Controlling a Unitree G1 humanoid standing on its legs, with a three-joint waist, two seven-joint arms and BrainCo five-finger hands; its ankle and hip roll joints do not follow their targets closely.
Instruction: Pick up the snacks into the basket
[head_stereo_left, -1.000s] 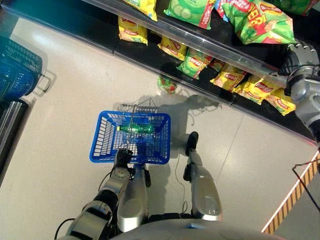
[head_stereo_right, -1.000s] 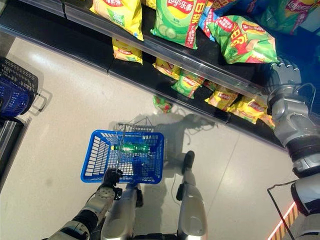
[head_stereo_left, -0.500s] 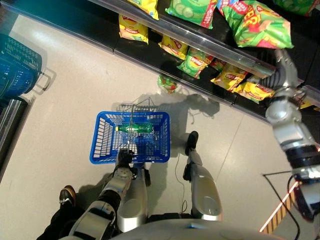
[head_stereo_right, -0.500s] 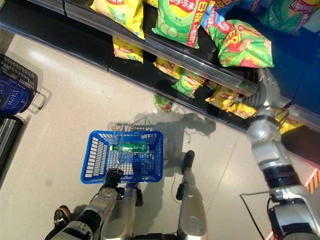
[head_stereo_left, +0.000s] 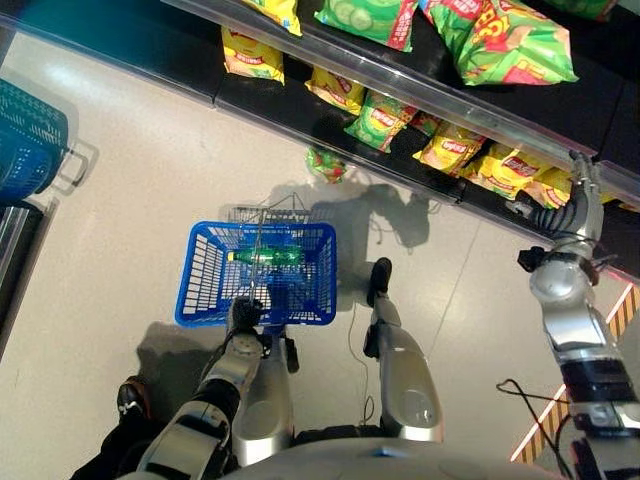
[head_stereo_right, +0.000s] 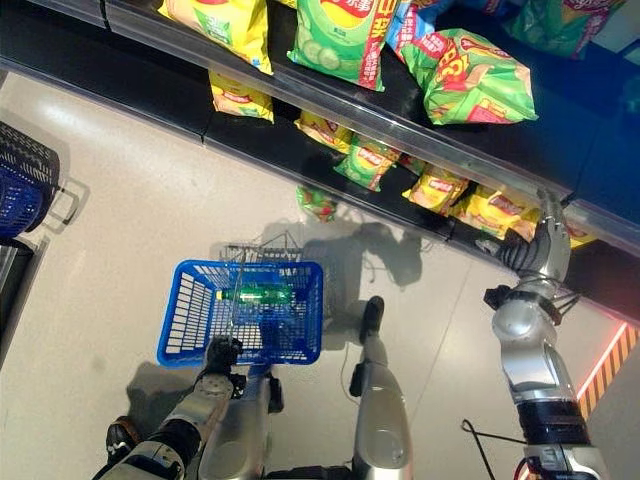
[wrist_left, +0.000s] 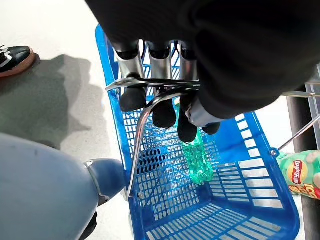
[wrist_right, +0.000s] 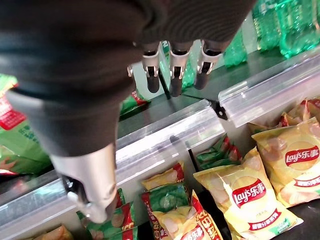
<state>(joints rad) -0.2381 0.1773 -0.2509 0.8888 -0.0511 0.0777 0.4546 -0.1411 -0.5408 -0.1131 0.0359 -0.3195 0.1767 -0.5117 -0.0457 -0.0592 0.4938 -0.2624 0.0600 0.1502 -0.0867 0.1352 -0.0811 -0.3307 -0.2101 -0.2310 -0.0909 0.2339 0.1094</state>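
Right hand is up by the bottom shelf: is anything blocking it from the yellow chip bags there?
Nothing visible does. The right hand hangs in front of the lowest shelf, fingers straight, and the yellow chip bags lie in the open bay under the clear shelf rail, which runs above them, not across them.

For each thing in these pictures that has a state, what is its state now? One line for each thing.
Left hand: shut on the basket handle.
Right hand: open, fingers straight, holding nothing, by the shelf rail.
Blue basket: hanging from the left hand, upright, holds one bottle.
Green bottle: lying on its side in the basket.
Green snack bag: lying on the floor before the bottom shelf.
Yellow snack bags: lying on the bottom shelf.
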